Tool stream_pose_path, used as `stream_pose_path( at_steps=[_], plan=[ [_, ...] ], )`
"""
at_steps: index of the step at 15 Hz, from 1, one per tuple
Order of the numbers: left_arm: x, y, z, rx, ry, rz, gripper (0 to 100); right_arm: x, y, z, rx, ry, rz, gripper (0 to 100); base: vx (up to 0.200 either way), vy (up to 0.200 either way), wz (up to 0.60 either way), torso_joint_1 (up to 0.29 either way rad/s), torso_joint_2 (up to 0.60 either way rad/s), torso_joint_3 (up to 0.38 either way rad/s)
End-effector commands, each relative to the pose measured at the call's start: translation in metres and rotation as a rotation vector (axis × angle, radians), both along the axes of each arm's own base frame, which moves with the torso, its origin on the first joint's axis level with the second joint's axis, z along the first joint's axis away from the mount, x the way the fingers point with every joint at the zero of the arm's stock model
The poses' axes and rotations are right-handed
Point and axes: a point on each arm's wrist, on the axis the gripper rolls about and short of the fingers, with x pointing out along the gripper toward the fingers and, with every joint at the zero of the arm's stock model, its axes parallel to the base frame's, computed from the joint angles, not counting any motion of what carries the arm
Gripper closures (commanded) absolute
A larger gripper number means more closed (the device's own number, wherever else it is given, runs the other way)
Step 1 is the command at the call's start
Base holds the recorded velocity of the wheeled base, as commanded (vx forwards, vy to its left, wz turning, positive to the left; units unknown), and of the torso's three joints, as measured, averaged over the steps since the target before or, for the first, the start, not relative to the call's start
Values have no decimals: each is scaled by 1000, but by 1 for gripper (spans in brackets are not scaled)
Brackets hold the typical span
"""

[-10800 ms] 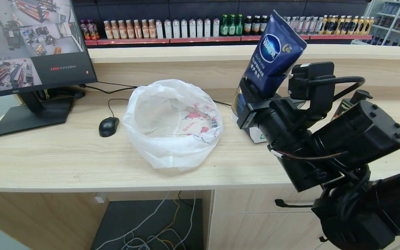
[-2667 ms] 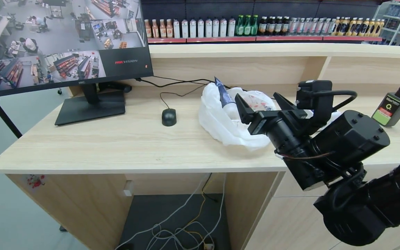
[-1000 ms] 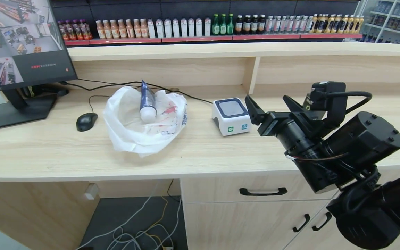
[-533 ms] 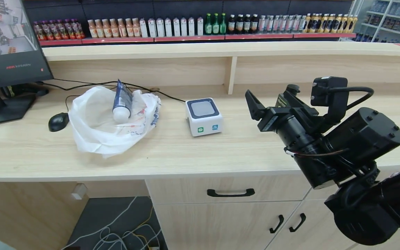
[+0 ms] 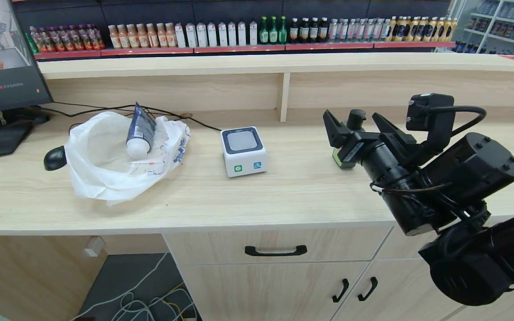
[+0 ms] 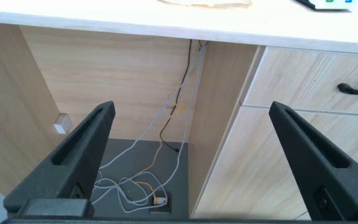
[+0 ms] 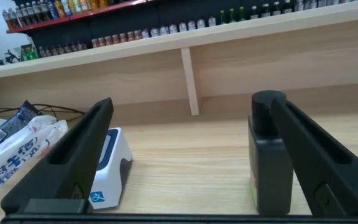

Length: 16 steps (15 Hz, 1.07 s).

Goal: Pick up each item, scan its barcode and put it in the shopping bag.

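Pump bottle [image 5: 356,119] should be taken squarely at the body, below the pump head, so the label is left free for the scanner [image 5: 243,151]. It is dark, green-labelled, upright on the counter [image 5: 283,196] right of centre, just beyond the right gripper [image 7: 185,106], whose fingers are spread; the left gripper [image 6: 191,112] is spread likewise.

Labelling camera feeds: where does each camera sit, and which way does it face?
Head view: on the head, looks forward and down at counter, shopping bag, scanner; right gripper shows.
Left wrist view: low, faces cables under counter; open left gripper shows.
Right wrist view: faces the pump bottle along the counter; open right gripper shows.
Shared: head and right wrist show scanner, pump bottle.
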Motion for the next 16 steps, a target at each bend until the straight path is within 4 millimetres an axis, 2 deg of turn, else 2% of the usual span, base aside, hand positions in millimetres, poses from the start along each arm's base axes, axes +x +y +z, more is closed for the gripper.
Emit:
stream_pose_path(
  at_steps=[1,4,6,9,12,13,16],
  plan=[
    [0,0,0,0,0,0,0,-2,-9,1,5,1,-16,0,0,0,0,0,0,0],
    [0,0,0,0,0,0,0,3,-20,8,27,-17,-48,0,0,0,0,0,0,0],
    [0,0,0,0,0,0,0,2,-36,12,27,-29,-67,0,0,0,0,0,0,0],
    [0,0,0,0,0,0,0,11,-60,8,-60,-42,-15,0,0,0,0,0,0,0],
    [0,0,0,0,0,0,0,28,-75,5,-128,61,-18,0,0,0,0,0,0,0],
    [0,0,0,0,0,0,0,37,-74,10,-133,73,-17,0,0,0,0,0,0,0],
    [0,0,0,0,0,0,0,59,-76,7,-153,143,-37,0,0,0,0,0,0,0]
  ],
)
